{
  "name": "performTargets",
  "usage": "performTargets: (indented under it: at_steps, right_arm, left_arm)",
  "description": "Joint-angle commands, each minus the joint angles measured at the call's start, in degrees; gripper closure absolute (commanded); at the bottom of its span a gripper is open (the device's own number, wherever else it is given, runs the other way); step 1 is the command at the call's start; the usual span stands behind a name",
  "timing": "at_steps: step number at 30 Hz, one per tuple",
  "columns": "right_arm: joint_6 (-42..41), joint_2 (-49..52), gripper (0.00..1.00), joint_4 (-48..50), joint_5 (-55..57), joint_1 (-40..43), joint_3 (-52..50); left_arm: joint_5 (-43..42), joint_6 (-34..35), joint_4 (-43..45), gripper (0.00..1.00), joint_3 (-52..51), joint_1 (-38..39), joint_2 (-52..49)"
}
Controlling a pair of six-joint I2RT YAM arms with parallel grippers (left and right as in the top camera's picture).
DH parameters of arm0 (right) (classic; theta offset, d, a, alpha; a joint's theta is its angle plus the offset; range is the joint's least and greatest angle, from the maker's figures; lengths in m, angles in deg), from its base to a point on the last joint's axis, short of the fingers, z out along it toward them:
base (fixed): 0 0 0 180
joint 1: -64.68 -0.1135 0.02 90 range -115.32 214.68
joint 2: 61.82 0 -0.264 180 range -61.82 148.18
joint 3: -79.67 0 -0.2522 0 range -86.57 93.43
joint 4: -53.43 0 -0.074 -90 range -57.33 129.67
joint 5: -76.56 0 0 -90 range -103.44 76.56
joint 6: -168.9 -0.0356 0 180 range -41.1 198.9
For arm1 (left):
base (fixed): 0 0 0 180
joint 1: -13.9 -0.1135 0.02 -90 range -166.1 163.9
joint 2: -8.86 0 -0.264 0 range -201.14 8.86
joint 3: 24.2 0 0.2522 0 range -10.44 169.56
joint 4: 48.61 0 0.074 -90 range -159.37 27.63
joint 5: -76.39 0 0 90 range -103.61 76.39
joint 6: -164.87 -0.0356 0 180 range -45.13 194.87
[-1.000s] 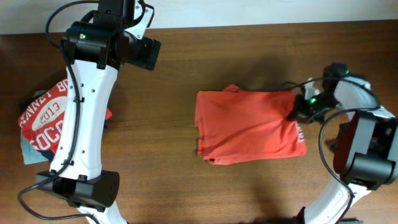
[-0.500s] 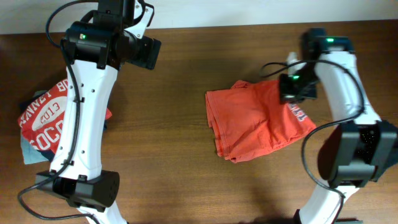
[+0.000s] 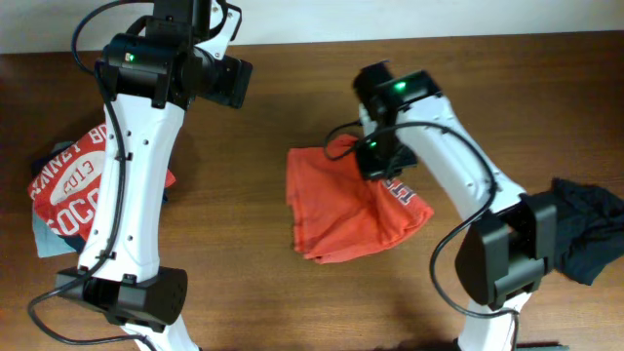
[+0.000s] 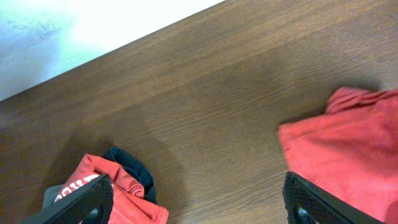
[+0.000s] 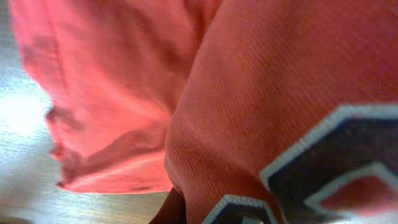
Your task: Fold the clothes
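Gripper on the right arm, the right gripper (image 3: 378, 158), sits pinched shut on the top right edge of the orange-red shirt (image 3: 331, 210). Fabric bunches up under it there. The right wrist view is filled with that red cloth and a bit of navy-and-white lettering (image 5: 323, 180), so the fingers themselves are hidden.

The shirt lies mid-table as a rough folded slab, its lower part flat on the table (image 3: 234, 244).

The left gripper (image 4: 196, 208) hangs wide apart, holding nothing, above bare wood up and to the left of the shirt.

A red printed tee (image 3: 66, 185) on a small pile lies far left of the shirt. A dark garment (image 3: 585, 229) is heaped to the right of the shirt, well apart.

Step, as I read it: mid-fold or repositioning of the shirt by its pinched edge, shirt mostly folded, other pieces not started.

Next move likely needs the held edge laid down on the table, then let go. Watch for layers sliding apart, and the left arm could pin the far side.
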Motion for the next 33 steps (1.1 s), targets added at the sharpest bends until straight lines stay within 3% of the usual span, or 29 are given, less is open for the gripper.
performTargets:
  at_steps: [1, 19, 33]
  right_arm:
    - [-3.1, -0.3, 0.95, -0.1, 5.7, -2.9, 0.9]
    - [-5.6, -0.8, 0.95, -14.9, 31.1, 3.8, 9.7]
    - [-4.5, 0.7, 0.95, -13.1, 22.8, -0.7, 10.8]
  left_arm:
    - [-0.3, 0.7, 0.2, 0.13, 1.0, -0.4, 1.9]
    - [-0.3, 0.6, 0.6, 0.13, 1.0, -0.4, 1.9]
    - [-0.4, 0.5, 1.3, 0.13, 1.0, -0.4, 1.9]
